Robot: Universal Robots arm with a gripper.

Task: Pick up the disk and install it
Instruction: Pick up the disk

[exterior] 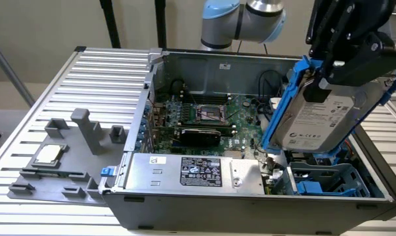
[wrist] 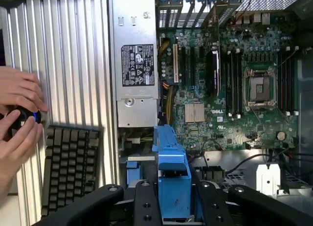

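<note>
The claw clamps the disk, tilted over the bay at the exterior view's 4 o'clock; that skew could jam it.

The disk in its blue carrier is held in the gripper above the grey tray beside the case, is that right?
Not quite. The exterior view shows the gripper holding the disk in its blue carrier above the open case, not above the grey tray.

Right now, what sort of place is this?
Probably a robotics test bench: an open computer case sits on a slatted metal table, the arm's tool grips the disk, and a keyboard lies beside the case.
</note>
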